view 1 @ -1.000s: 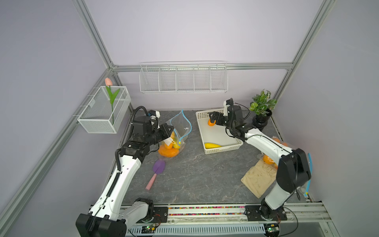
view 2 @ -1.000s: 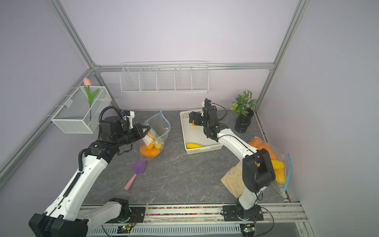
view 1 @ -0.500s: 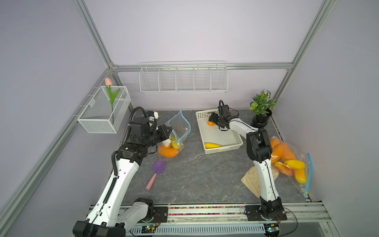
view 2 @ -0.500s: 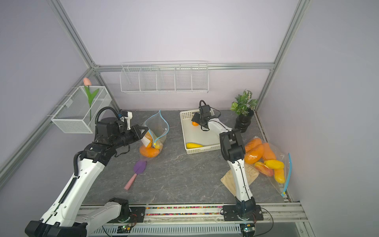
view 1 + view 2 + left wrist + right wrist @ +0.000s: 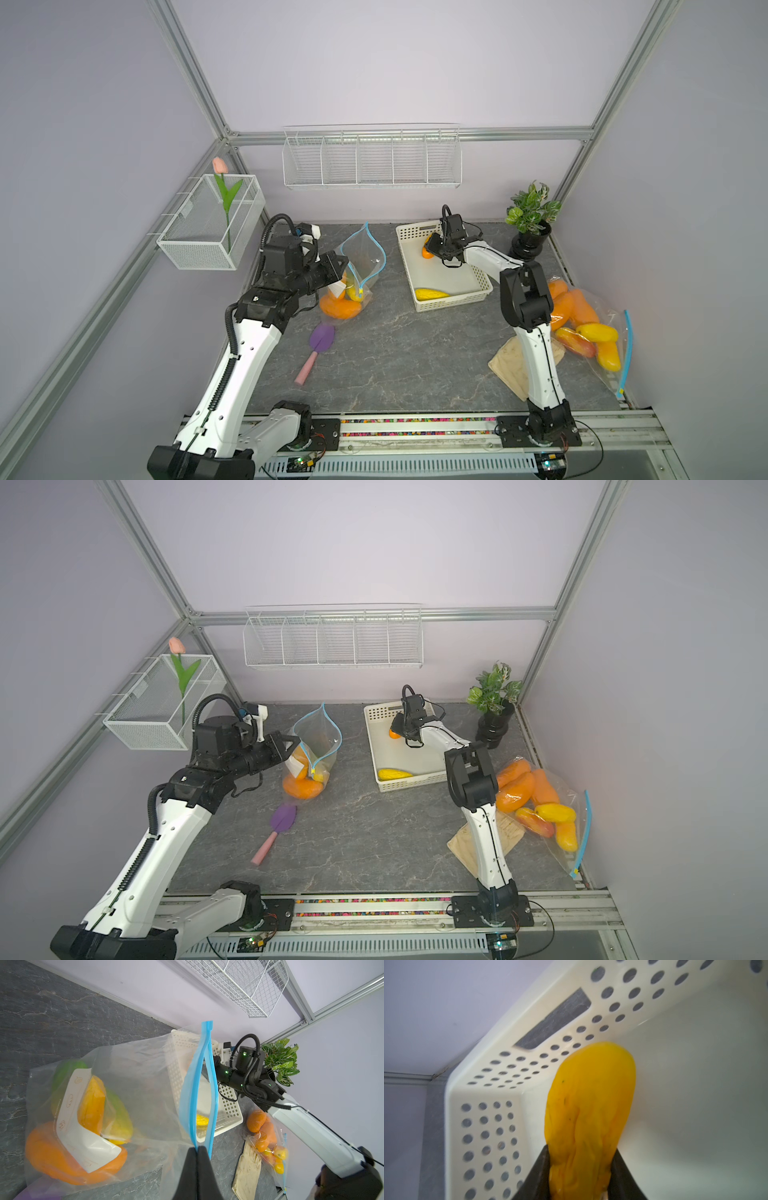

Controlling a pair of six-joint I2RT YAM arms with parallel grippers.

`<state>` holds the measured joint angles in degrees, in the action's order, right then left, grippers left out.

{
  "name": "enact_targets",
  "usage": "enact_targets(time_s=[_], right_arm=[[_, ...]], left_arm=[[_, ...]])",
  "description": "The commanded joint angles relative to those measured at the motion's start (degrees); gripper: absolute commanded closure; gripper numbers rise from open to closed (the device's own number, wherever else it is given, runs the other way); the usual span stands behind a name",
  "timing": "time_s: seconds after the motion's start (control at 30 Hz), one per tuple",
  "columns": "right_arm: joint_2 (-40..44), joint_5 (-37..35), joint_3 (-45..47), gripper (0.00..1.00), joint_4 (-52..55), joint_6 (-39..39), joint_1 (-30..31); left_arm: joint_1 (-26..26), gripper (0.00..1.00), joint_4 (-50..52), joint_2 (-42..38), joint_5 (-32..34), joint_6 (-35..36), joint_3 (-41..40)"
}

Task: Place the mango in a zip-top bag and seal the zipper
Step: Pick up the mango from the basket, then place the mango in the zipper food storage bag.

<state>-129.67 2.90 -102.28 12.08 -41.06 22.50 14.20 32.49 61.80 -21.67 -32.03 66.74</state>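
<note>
Bearing unreadable orange marks, a white label (image 5: 70,1124) fronts the zip-top bag (image 5: 141,1076).

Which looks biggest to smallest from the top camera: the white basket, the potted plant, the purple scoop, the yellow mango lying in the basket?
In a top view, largest first:
1. white basket
2. potted plant
3. purple scoop, close to the plant in length but slimmer, so this pair is unsure
4. yellow mango

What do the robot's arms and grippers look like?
Both arms are white with black joints. The left arm has a ribbed black hose; the right arm has a black cable loop and tiny green lights. The left gripper and right gripper have black, pointed fingers.
</note>
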Motion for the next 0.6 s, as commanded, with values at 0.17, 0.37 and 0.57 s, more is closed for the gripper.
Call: enact_targets(time_s=[0.17, 0.37, 0.57], right_arm=[[31.27, 4.54, 21.96, 0.77, -23.52, 10.45, 13.25], [33.48, 3.88, 25.54, 0.74, -30.56, 10.83, 21.17], [27.29, 4.84, 21.54, 0.52, -31.08, 12.01, 24.17]], left_arm=[[-0.31, 1.0, -2.5, 2.56, -0.89, -0.21, 2.07], [-0.31, 1.0, -3.07, 3.41, -1.35, -0.44, 2.8], [-0.36, 1.0, -2.49, 2.97, -1.27, -0.75, 3.72]])
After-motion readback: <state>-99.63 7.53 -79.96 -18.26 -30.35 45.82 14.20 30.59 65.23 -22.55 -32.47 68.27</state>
